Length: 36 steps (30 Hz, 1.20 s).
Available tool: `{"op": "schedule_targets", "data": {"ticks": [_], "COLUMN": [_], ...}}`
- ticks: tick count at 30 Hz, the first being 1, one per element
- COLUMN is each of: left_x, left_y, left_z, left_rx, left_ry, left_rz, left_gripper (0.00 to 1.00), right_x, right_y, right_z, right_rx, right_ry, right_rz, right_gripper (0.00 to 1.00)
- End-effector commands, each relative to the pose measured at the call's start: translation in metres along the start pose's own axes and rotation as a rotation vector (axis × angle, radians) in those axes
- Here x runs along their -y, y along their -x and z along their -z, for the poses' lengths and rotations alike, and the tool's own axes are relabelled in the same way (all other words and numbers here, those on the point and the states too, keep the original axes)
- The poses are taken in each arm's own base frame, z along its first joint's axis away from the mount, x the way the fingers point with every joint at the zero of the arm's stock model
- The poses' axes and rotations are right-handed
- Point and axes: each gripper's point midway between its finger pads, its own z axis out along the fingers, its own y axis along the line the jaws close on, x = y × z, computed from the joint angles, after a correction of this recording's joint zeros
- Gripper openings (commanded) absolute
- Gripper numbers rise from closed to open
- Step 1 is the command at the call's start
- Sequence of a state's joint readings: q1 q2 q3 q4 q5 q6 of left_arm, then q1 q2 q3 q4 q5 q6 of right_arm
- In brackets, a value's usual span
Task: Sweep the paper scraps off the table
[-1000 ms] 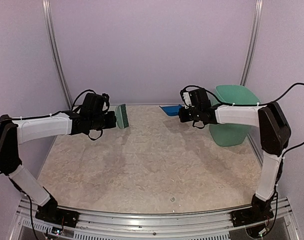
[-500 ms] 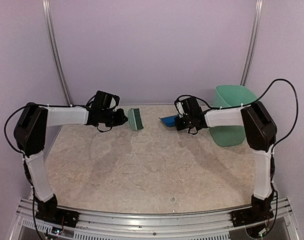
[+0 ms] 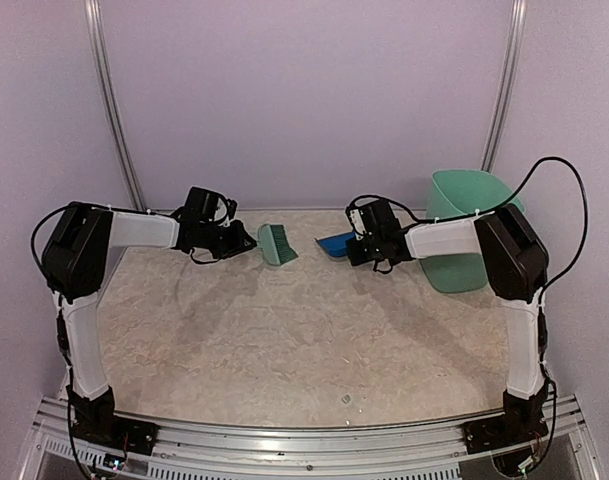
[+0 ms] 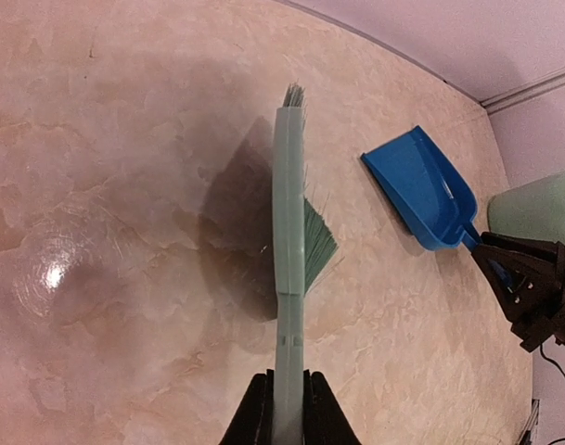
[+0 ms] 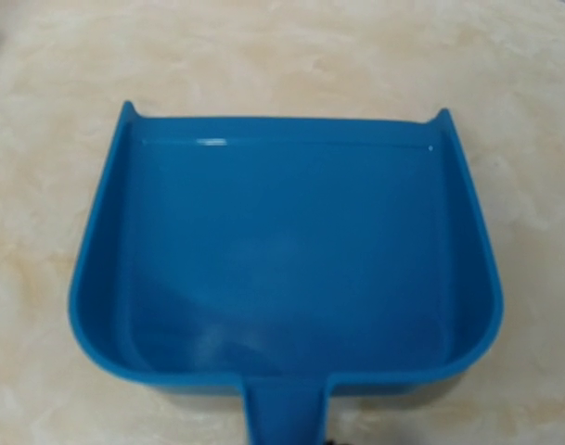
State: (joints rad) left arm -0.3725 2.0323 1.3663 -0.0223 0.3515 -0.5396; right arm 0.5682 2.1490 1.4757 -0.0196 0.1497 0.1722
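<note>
**Left claw on brush, right claw on dustpan: tools lowered near the far edge**

Both claws are clamped. The left grips the handle of the brush. The right grips the stub handle of the dustpan.

Near zone: one pale speck lies just short of the rail. It is too small to say whether it is paper.

Middle zone: no scraps can be made out on the worktop in any view.

Far zone: a second ago both tools were held higher and further apart, with the arms folded back. Both arms have since come down toward the worktop. Brush and dustpan now sit low and close together, bristles toward the pan mouth. Whether either touches the surface cannot be told. The pan is empty. The bin stands at the far right corner, just behind the right forearm.

Assessment: with an empty pan and no scraps seen ahead of the brush, the sweeping looks finished or nearly so. The tools appear to be on their way down for parking. The near speck is the one item left to check.
</note>
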Motion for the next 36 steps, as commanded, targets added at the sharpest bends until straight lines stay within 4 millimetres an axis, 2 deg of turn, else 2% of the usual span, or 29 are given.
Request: {"op": "schedule_targets", "data": {"ticks": [1, 6, 13, 20, 26, 30, 36], "left_x": [-0.021, -0.032, -0.036, -0.033, -0.026, -0.018, 0.001], "left_y": [-0.011, -0.013, -0.009, 0.004, 0.013, 0.022, 0.04], "left_z": [-0.008, -0.01, -0.005, 0.015, 0.039, 0.059, 0.106], "left_rx": [-0.038, -0.041, -0.02, 0.036, 0.099, 0.149, 0.269], "left_ry": [0.047, 0.082, 0.108, 0.154, 0.171, 0.18, 0.216], "left_rz": [0.026, 0.024, 0.01, -0.024, -0.055, -0.084, -0.146], "left_gripper": [0.14, 0.25, 0.42, 0.68, 0.98, 0.99, 0.99], "right_x": [-0.012, -0.014, -0.019, -0.021, -0.027, -0.029, -0.027], "right_y": [-0.012, -0.004, 0.005, 0.032, 0.064, 0.081, 0.109], "right_z": [-0.007, -0.004, 0.003, 0.022, 0.054, 0.076, 0.118], "right_rx": [-0.017, 0.011, 0.032, 0.09, 0.186, 0.245, 0.344], "right_ry": [0.036, 0.047, 0.079, 0.099, 0.146, 0.173, 0.18], "right_rz": [0.011, 0.003, 0.0, 0.006, 0.032, 0.042, 0.058], "right_gripper": [0.14, 0.21, 0.33, 0.38, 0.48, 0.5, 0.57]}}
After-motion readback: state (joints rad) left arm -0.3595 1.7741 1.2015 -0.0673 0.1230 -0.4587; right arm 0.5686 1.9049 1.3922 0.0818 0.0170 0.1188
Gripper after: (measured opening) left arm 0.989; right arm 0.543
